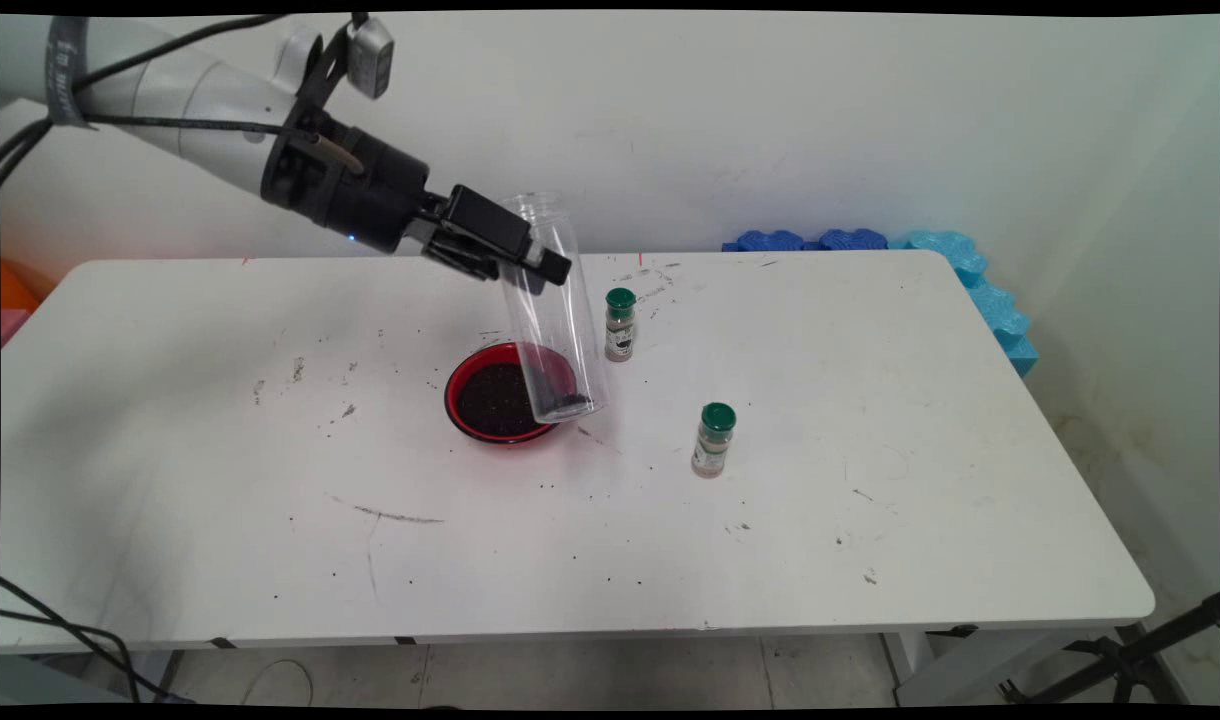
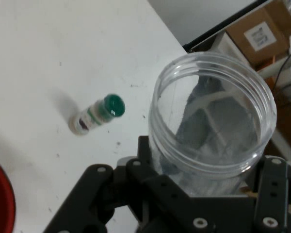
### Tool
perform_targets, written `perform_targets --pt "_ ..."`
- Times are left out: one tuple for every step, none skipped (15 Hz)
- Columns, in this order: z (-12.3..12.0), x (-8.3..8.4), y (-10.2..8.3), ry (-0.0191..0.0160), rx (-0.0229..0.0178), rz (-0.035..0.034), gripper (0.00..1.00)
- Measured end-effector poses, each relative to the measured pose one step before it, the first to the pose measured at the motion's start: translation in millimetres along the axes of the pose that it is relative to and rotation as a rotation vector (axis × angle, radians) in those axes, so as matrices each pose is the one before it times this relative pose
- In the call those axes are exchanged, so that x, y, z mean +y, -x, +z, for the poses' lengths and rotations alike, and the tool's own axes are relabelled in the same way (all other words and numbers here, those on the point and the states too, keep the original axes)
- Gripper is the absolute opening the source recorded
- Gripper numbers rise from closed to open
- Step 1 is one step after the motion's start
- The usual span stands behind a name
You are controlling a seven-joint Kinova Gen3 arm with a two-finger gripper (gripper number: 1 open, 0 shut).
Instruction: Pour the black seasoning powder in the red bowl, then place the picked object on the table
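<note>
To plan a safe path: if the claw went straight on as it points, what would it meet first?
Besides the jar it holds, probably the table near the far bottle; depth is unclear.

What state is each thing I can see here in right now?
Clear jar: uncapped, nearly upright, held off the table, a few dark bits at its bottom.
Gripper: shut on the jar.
Red bowl: holding dark grains.
Two spice bottles: upright, green caps on.
</note>
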Motion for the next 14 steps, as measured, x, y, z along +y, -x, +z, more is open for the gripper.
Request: perform_targets --pt "0.56 3.58 -1.96 -0.00574 0.00811 0.04518 0.00" --pt "0.94 3.93 -1.92 -0.00907 0.01004 0.05245 0.00" --pt "1.22 4.35 -1.33 -0.00734 0.00895 0.05215 0.00" --pt "1.56 4.60 -0.70 -0.00371 0.00538 0.05498 0.00" --pt "1.26 3.24 -0.31 -0.00114 0.00261 0.03967 0.00" --pt "2.42 5.42 0.28 0.00086 0.00184 0.06528 0.00" --pt "1.81 3.70 0.54 -0.00027 0.00137 0.04929 0.00" --pt "1.42 2.32 0.49 -0.00033 0.00029 0.03163 0.00" --pt "2.75 3.95 1.18 -0.00012 0.00022 0.05289 0.00" --pt "2.24 3.16 1.45 -0.00031 -0.00016 0.04177 0.00" --pt "3.03 3.67 2.21 0.00071 -0.00165 0.04652 0.00" --pt "3.18 3.44 2.67 0.00027 -0.00169 0.04203 0.00" --pt "2.80 2.74 2.35 -0.00001 -0.00182 0.03242 0.00" --pt "3.30 2.78 3.01 -0.00029 -0.00250 0.03262 0.00"
